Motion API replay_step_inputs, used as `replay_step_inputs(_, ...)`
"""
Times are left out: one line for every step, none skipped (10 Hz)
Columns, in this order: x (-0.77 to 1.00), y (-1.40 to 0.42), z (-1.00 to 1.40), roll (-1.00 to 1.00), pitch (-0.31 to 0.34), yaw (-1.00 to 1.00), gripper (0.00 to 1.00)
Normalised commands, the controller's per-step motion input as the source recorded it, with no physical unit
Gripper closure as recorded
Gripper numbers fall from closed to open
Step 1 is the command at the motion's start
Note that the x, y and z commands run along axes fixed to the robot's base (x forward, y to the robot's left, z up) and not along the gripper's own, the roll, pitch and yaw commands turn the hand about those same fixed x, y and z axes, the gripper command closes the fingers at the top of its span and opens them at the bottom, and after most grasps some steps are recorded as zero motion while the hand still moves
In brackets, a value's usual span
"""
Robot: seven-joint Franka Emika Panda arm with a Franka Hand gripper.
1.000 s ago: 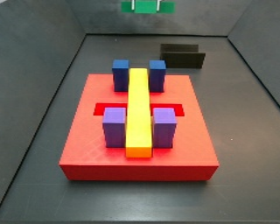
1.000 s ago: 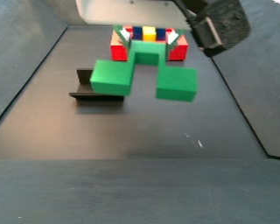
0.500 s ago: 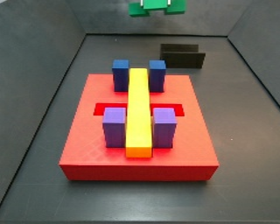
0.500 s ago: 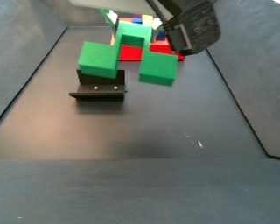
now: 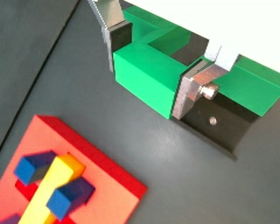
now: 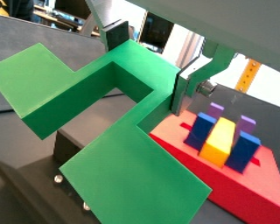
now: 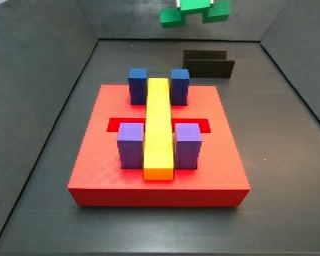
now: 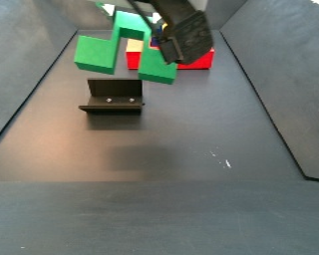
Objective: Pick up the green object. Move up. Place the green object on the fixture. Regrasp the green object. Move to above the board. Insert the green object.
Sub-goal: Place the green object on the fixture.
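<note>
My gripper point(image 5: 154, 66) is shut on the green object point(image 5: 149, 74), a bright green block piece with two chunky ends and a notched middle. The silver fingers point(image 5: 199, 87) clamp the middle. In a side view the gripper point(image 8: 159, 42) holds the green object point(image 8: 112, 50) tilted in the air, just above the dark fixture point(image 8: 112, 97). The fixture also shows right under the piece in a wrist view point(image 5: 224, 118). The red board point(image 7: 109, 170) with blue, purple and yellow blocks lies apart. The piece point(image 7: 194, 11) is cut by the frame edge there.
The fixture point(image 7: 210, 65) stands on the dark floor behind the board. The board shows in both wrist views point(image 5: 101, 171) point(image 6: 254, 197) and behind the gripper in a side view point(image 8: 199, 60). Grey walls enclose the floor.
The gripper has carried the green object toward the board end of the floor, from in front of the fixture to just above it, and the piece has tilted.
</note>
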Motion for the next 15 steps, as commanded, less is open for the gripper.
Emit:
replay_step_inputs(0.67,-0.14,0.00,-0.23,0.211,0.11,1.00)
replay_step_inputs(0.63,-0.13,0.00,-0.28,0.180,0.09,1.00)
replay_step_inputs(0.61,-0.10,0.00,-0.29,0.140,0.08,1.00)
replay_step_inputs(0.58,-0.09,-0.05,-0.29,0.129,0.08,1.00)
replay_step_inputs(0.55,-0.10,-0.11,-0.31,0.066,0.08,1.00)
replay_step_inputs(0.53,-0.11,-0.13,-0.38,0.000,0.04,1.00)
replay_step_inputs(0.50,-0.04,-0.04,-0.52,0.006,0.03,1.00)
replay_step_inputs(0.39,-0.01,-0.02,-0.61,0.000,0.00,1.00)
replay_step_inputs(0.37,-0.05,-0.17,-0.49,0.000,0.00,1.00)
replay_step_inputs(0.32,-0.08,-0.26,-0.36,-0.034,0.00,1.00)
replay_step_inputs(0.19,-0.14,-0.23,0.00,-0.003,0.00,1.00)
replay_step_inputs(0.06,-0.26,-0.29,0.39,-0.006,0.00,1.00)
replay_step_inputs(0.05,-0.32,-0.27,0.50,-0.009,0.00,1.00)
replay_step_inputs(0.00,-0.31,-0.28,0.43,-0.017,0.00,1.00)
replay_step_inputs(0.00,-0.10,-0.20,0.00,0.000,0.02,1.00)
